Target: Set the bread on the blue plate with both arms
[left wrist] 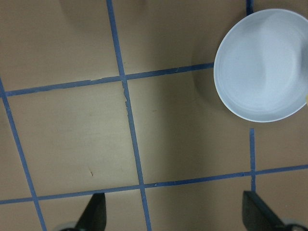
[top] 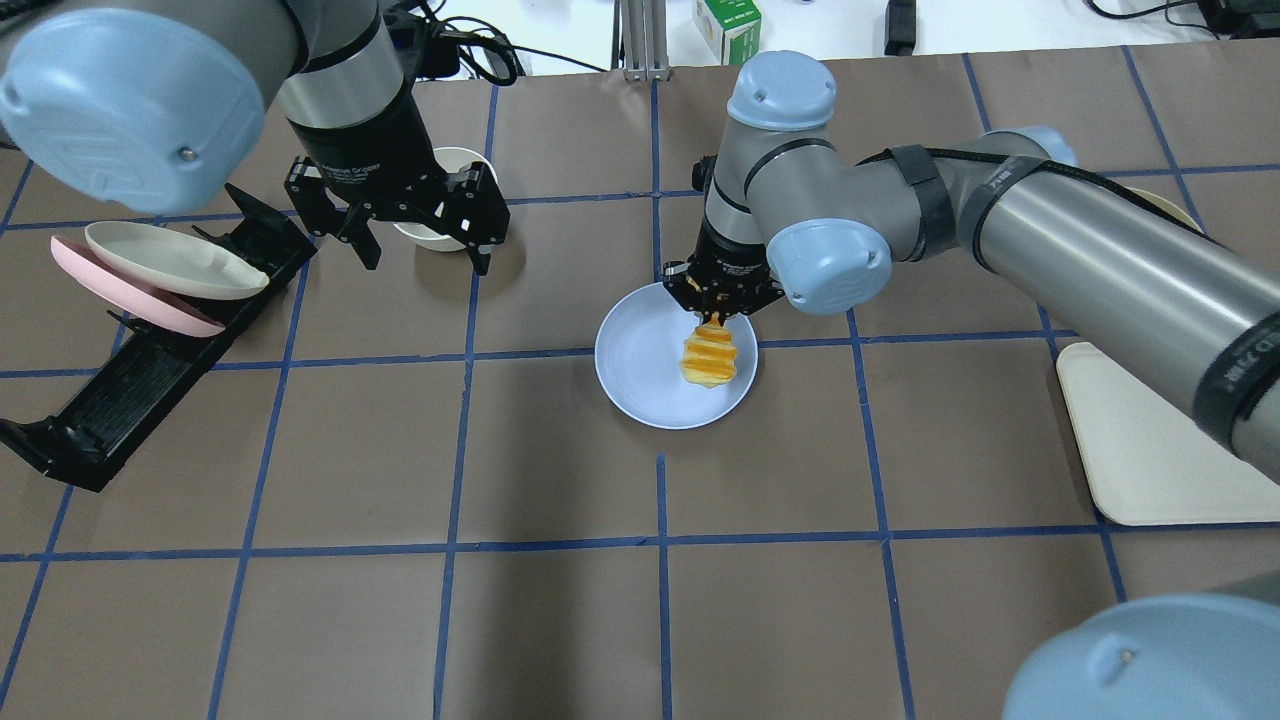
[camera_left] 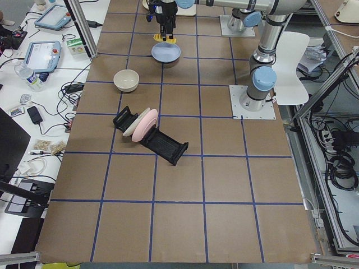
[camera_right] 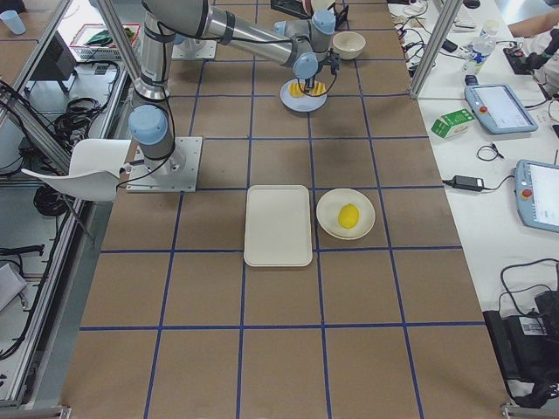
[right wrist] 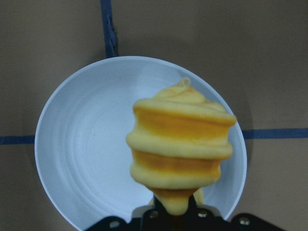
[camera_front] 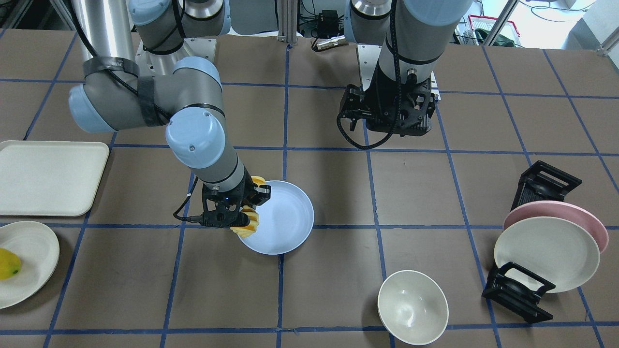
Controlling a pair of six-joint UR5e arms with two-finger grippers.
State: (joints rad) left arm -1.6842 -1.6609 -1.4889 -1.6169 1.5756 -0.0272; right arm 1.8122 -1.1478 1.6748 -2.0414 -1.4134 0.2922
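Observation:
The bread [top: 710,355], a ridged orange-yellow loaf, hangs by its middle from my right gripper [top: 722,305], which is shut on it. It hangs over the right part of the blue plate [top: 640,370]. The right wrist view shows the bread [right wrist: 180,149] close up, above the plate [right wrist: 82,154]. In the front view the right gripper [camera_front: 240,216] holds the bread [camera_front: 247,227] at the plate's [camera_front: 287,217] edge. My left gripper [top: 420,235] is open and empty, high up and well left of the plate. Its wrist view shows the plate [left wrist: 262,65] at upper right.
A white bowl [camera_front: 412,307] stands beyond the left gripper. A black rack [top: 150,340] holds a pink plate [top: 120,290] and a cream one [top: 170,260] at far left. A cream tray [top: 1140,440] and a cream plate [camera_front: 29,251] with a yellow fruit [camera_front: 8,263] lie on the right.

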